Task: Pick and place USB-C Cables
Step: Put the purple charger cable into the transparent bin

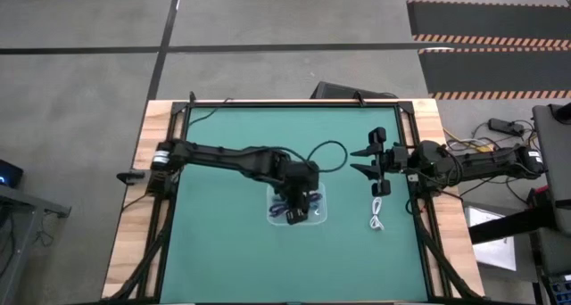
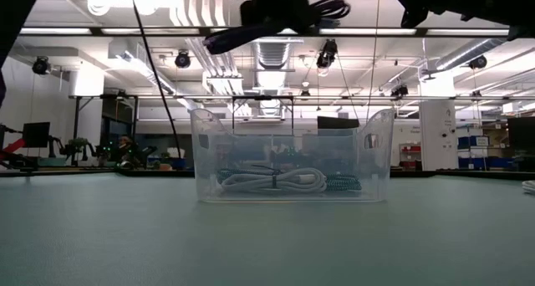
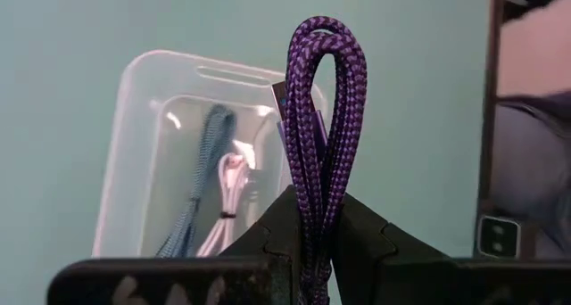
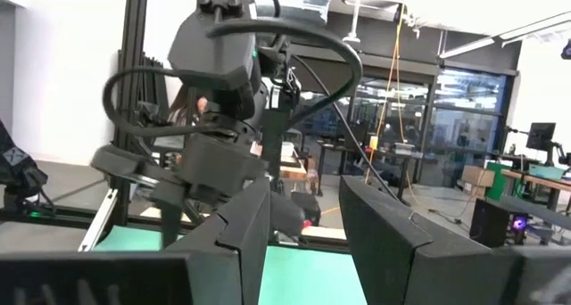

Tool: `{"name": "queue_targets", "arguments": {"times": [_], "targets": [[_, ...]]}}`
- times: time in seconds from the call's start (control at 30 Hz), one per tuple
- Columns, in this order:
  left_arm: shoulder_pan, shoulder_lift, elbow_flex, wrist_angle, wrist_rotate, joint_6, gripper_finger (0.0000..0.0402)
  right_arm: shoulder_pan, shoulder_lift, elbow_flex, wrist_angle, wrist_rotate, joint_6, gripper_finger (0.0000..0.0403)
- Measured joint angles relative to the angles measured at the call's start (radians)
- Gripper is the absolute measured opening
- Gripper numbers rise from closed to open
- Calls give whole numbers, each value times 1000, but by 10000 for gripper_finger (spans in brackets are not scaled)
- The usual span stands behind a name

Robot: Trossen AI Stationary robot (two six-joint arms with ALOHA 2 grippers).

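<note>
My left gripper (image 3: 319, 229) hangs over the clear tray (image 3: 134, 91) at the table's middle and is shut on a purple braided USB-C cable bundle (image 3: 321, 100). In the high view the left gripper (image 1: 299, 205) covers most of the tray (image 1: 320, 214). A blue braided cable (image 3: 201, 180) and a white cable (image 3: 230, 193) lie on the tray's floor; the low view shows this white cable (image 2: 272, 181) through the tray's wall (image 2: 209, 135). Another white cable (image 1: 376, 218) lies on the mat right of the tray. My right gripper (image 1: 368, 160) waits open near the right edge, above that cable. My left gripper pinches the folded purple bundle between its two fingers, several strands together, just behind the looped end (image 3: 314, 207). The fingers point down from above the tray. The loop (image 3: 323, 37) sticks out past the fingertips, and the bundle is lifted clear above the tray.
The green mat (image 1: 223, 243) spreads wide on the near and left sides. Black frame rails (image 1: 419, 225) run along the table's sides. A loose black wire (image 1: 330, 152) arcs behind the left arm. In the right wrist view the open fingers (image 4: 303, 193) face the left arm.
</note>
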Motion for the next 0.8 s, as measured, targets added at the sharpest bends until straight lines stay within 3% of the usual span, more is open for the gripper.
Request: {"name": "queue_targets", "arguments": {"times": [0.17, 0.8], "targets": [[0, 45, 49, -36, 15, 74, 26, 0, 0, 0, 0, 0, 0, 129], [27, 87, 10, 6, -25, 231, 26, 0, 0, 0, -18, 27, -14, 121]]}}
